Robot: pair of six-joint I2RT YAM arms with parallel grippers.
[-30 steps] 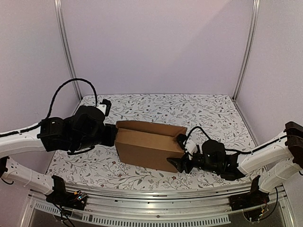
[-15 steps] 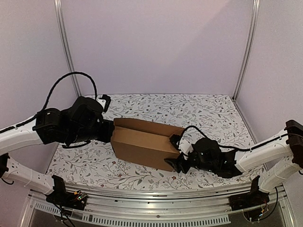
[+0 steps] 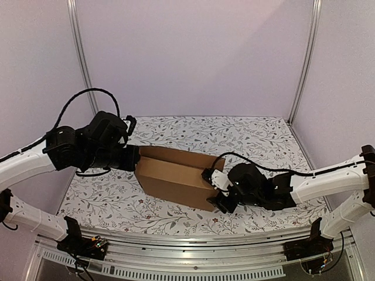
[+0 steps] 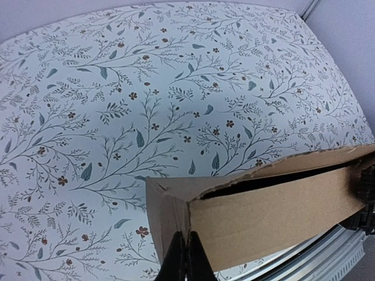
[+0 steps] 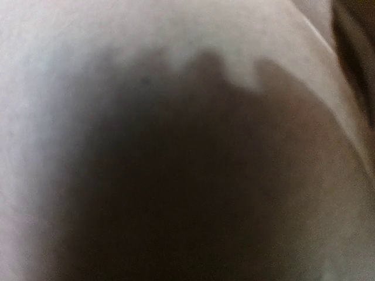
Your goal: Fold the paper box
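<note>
A brown paper box (image 3: 176, 181), partly folded into a long, low shape, lies near the middle of a counter (image 3: 263, 140) covered in a leaf-and-flower print, with one robot arm at each end. It sits slanted, its left end farther from the arm bases than its right. At the left end, the left pincer (image 4: 183, 250) is closed tight, its two black fingertips together against the box's near corner edge. Whether any cardboard is nipped between them cannot be told. From that wrist's camera, a dark gap runs along the box's long side under the top flap, which is not fully down. At the right end, the right pincer (image 3: 215, 192) is hard against the box, one finger over the top panel and one against the front side. Whether they clamp the cardboard or merely stand wide against it cannot be told, as the right wrist camera gives only a dark blur.
</note>
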